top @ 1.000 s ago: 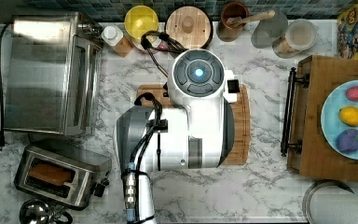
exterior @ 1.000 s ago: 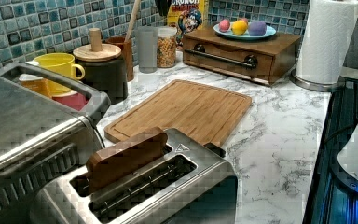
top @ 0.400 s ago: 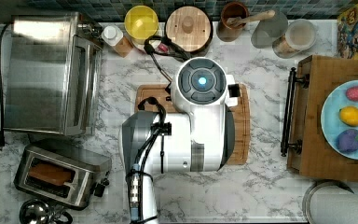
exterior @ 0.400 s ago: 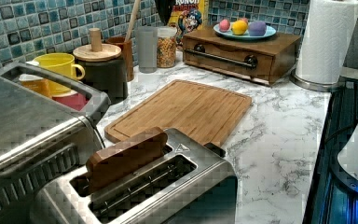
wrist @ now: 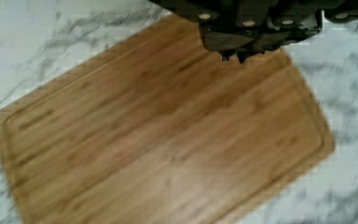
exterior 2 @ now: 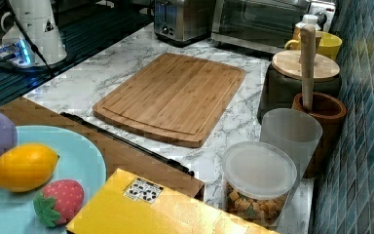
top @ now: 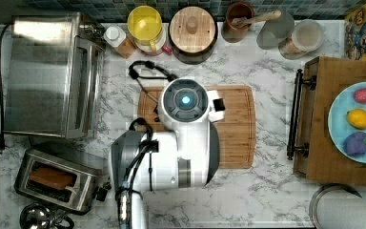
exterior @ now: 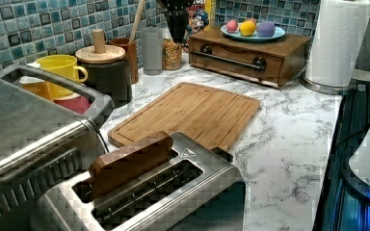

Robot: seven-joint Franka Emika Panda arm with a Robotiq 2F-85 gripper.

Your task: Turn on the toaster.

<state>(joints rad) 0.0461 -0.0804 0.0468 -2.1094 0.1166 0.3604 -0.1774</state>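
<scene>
Toaster (top: 55,181) at the top view's lower left, one slice (top: 51,177) standing in a slot. Arm (top: 183,138) above the cutting board (top: 238,126), centre. Gripper (wrist: 233,55) pinched together, grasping nothing.

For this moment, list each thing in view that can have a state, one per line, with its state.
toaster: slice of bread standing high out of one slot, not pushed down.
toaster oven: door shut.
cutting board: bare, flat on the counter.
black canister: wooden lid on.
cereal jar: lid on.
wooden box: drawer shut, plate of fruit on top.
gripper: shut, holding nothing, above the cutting board.
</scene>
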